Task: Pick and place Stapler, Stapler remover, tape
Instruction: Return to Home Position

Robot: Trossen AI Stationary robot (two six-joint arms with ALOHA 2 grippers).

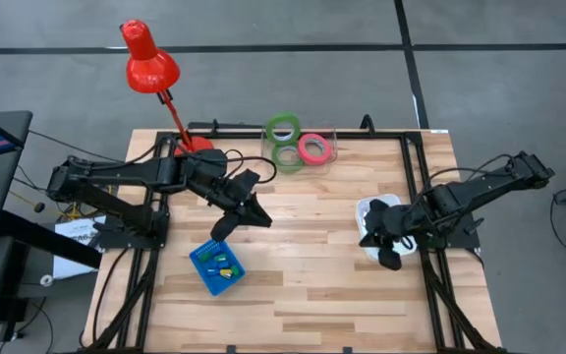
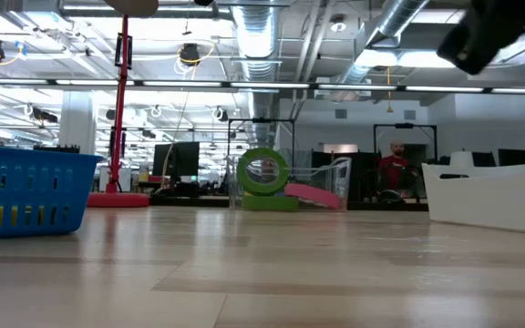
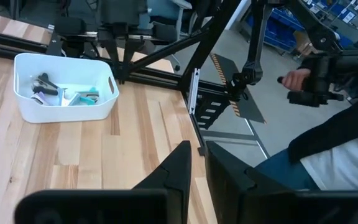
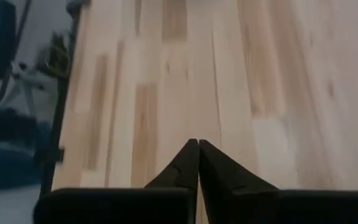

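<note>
the left gripper (image 3: 196,149) hung narrow, a thin slit between its fingers, holding nothing, with the blue bin (image 1: 202,278) near and below it. the right gripper (image 4: 198,144) was pinched together and empty, apparently over the white bin (image 3: 67,112), though its own view showed only table (image 4: 166,74). the tape (image 1: 313,148) lay well apart from both hands, in a clear tray (image 1: 330,138). to go home cleanly, each arm should lift first, then fold back, clear of the bins and the red lamp (image 1: 150,59).
</note>
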